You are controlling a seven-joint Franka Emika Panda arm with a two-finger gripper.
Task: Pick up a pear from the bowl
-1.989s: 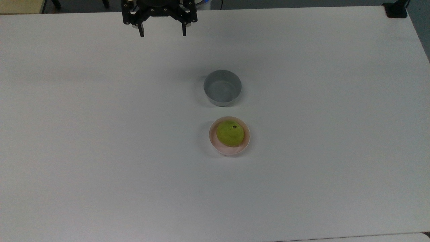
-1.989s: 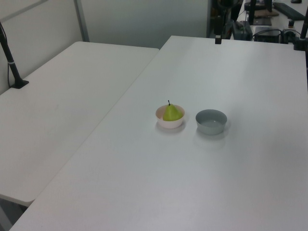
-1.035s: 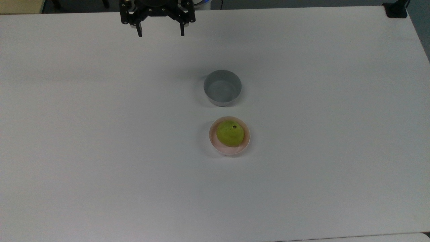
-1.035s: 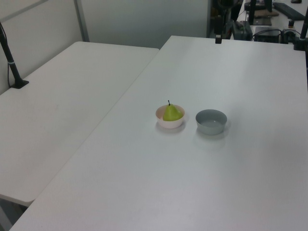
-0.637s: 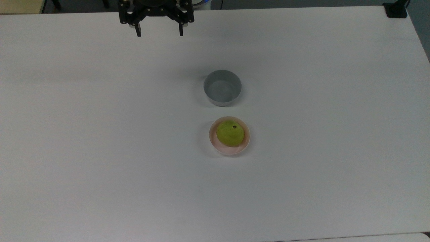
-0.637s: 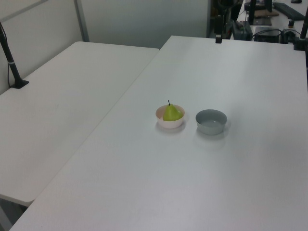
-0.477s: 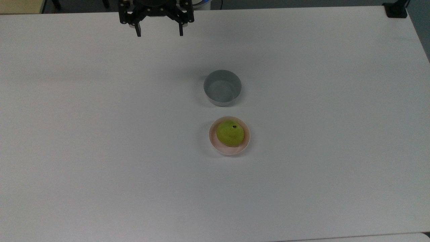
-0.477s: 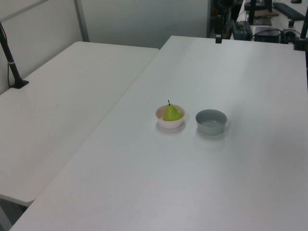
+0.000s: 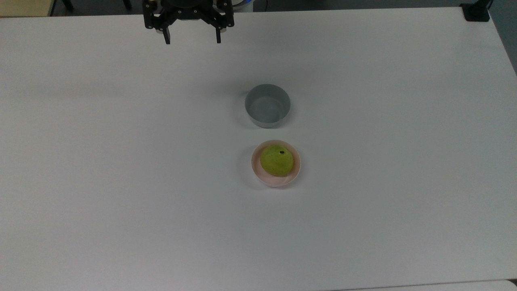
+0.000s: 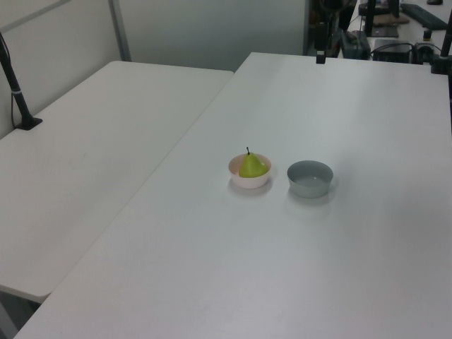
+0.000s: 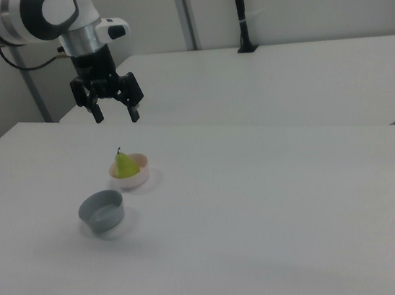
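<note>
The pincer has stayed where it was – its fingers stay wide apart, holding nothing. The pear sits in the pink bowl on the desk, far off – so the reach has not really begun

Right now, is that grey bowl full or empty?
Empty. The top view looks straight into the grey bowl and shows only its bare bottom; the pear sits in the pink bowl.
</note>
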